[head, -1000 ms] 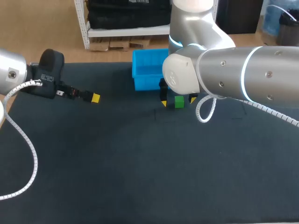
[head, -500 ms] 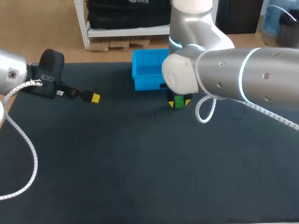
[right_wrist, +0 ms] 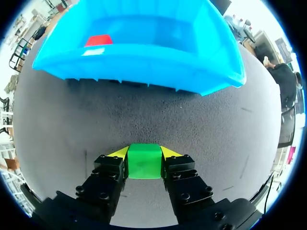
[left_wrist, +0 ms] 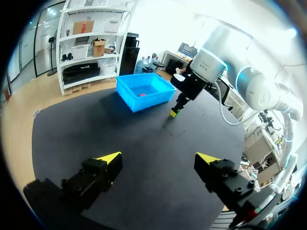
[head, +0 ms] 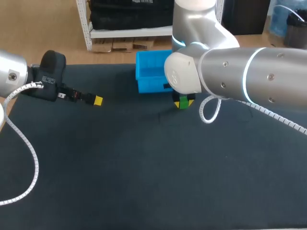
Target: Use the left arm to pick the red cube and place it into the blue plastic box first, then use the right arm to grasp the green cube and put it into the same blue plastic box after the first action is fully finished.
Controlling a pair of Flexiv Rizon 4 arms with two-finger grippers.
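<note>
**Item: green cube** (right_wrist: 143,164). One. Pinched at the yellow tips of the right claw (right_wrist: 144,154), a finger pressed against each of two opposite faces. It sits just in front of the box's near wall. Whether it is off the worktop (head: 120,167) cannot be told.

**Item: red cube** (right_wrist: 98,40). One. Lies on the floor of the box, toward one end. The first half of the task reads as done.

**Item: blue plastic box** (right_wrist: 144,62). One. Open-topped, at the far side of the worktop, holding only the red cube.

**Item: left claw** (left_wrist: 158,160). One. Fingers spread wide, nothing between them. It is on the left side of the worktop, well apart from the box and both cubes.

**Hazards, judged**
- The hold is at the fingertips only, so a quick lift or swing could let the green cube twist out and fall.
- The near wall stands between the cube and the box's inside. Too low a carry would knock the cube or the fingers against the rim and could shove the box.
- Opening before the cube has passed the rim would drop it outside, on the worktop.
- A high release could bounce it off the box floor or the red cube.

**Tally:** cubes, two; box, one; arms, two; claws, two, each with two yellow tips.
</note>
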